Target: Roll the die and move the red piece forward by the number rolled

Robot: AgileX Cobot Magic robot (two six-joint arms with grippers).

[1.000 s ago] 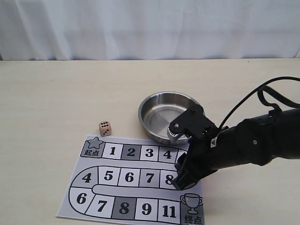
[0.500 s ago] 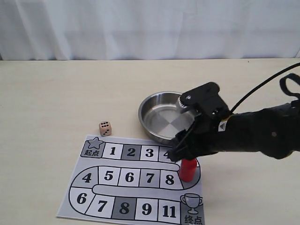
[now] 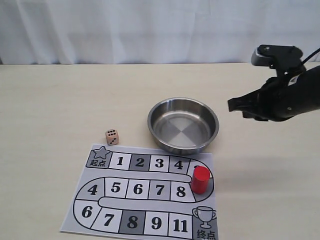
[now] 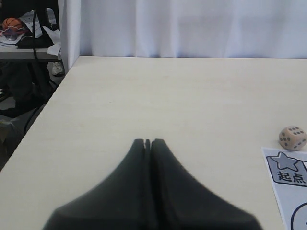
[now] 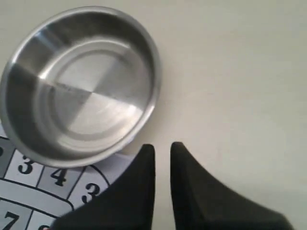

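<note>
The red piece (image 3: 200, 179) stands upright by itself on the bend square at the right end of the numbered board (image 3: 84, 173), just past square 4. The tan die (image 3: 112, 136) rests on the table beside the board's star corner, and it also shows in the left wrist view as the die (image 4: 292, 138). My right gripper (image 3: 232, 106) hangs in the air to the right of the steel bowl (image 3: 183, 125), well away from the piece. In the wrist view the right gripper (image 5: 163, 146) is narrowly open and holds nothing. My left gripper (image 4: 147, 142) is shut and empty over bare table.
The steel bowl (image 5: 79, 86) is empty and sits just behind the board's upper right edge. A white curtain (image 3: 160, 30) runs along the far side of the table. The table's left edge (image 4: 43, 110) drops off to clutter on the floor.
The right gripper has let go of the red piece, risen and pulled back to the upper right. The piece stays standing on the bend square. The die has not moved.
</note>
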